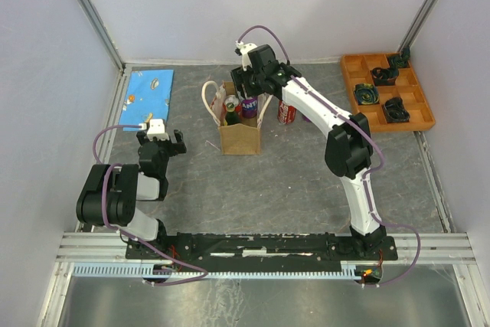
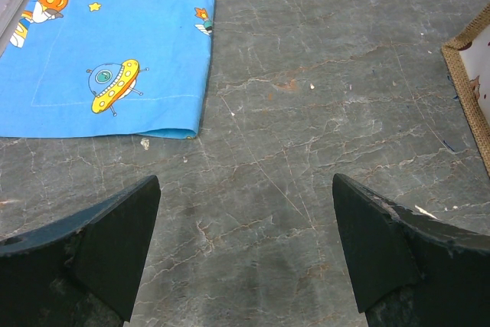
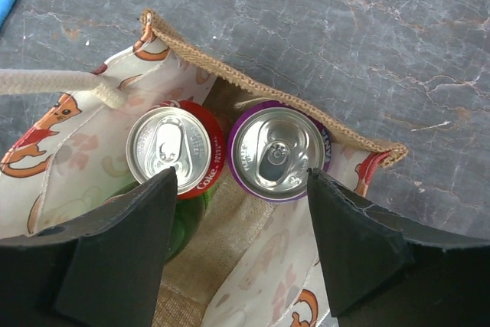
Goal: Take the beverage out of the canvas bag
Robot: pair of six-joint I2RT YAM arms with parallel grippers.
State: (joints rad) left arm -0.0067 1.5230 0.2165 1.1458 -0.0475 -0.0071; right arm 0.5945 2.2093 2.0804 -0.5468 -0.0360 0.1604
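The tan canvas bag stands mid-table with its mouth open and white handles. Inside, seen from above, are a red Coke can, a purple Fanta can and a green bottle against the printed lining. My right gripper hovers open just above the bag's mouth, with nothing between its fingers. Another red can stands on the table just right of the bag, beside the right arm. My left gripper is open over bare table, left of the bag.
A blue cartoon-print cloth lies at the back left, also seen in the left wrist view. An orange compartment tray with black parts sits at the back right. White walls enclose the table on three sides.
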